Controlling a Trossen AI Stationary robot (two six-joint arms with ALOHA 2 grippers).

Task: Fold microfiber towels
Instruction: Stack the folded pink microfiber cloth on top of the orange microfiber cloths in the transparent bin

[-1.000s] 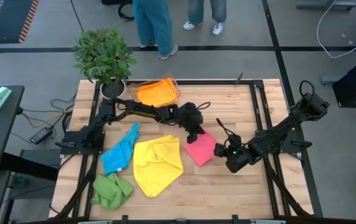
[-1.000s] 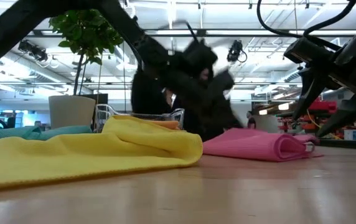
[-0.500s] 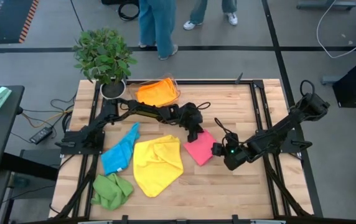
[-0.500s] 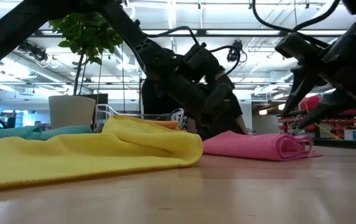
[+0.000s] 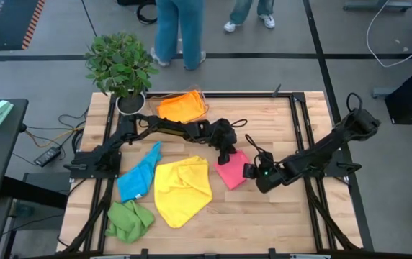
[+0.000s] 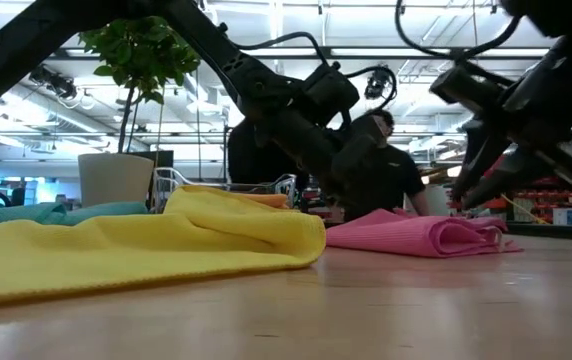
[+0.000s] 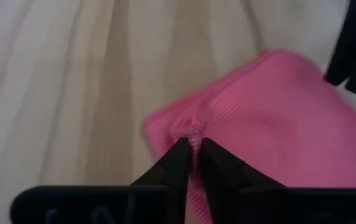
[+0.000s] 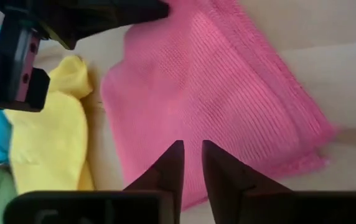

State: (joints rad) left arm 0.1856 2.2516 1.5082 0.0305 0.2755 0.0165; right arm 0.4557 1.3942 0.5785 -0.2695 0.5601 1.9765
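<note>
Pink towel partly under both arms

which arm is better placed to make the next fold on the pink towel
Left, probably. The left gripper is already pinched on a corner of the pink towel, though its fingers are opening to let go of it. The right gripper only hovers over the towel's opposite side, gripping nothing.

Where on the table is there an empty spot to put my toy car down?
Bare wood shows along the table's front edge, in front of the yellow towel and pink towel, and behind the pink one, toward the orange towel. The left side is crowded: blue towel and green towel. Both grippers, left and right, are at the pink towel, near the middle.
</note>
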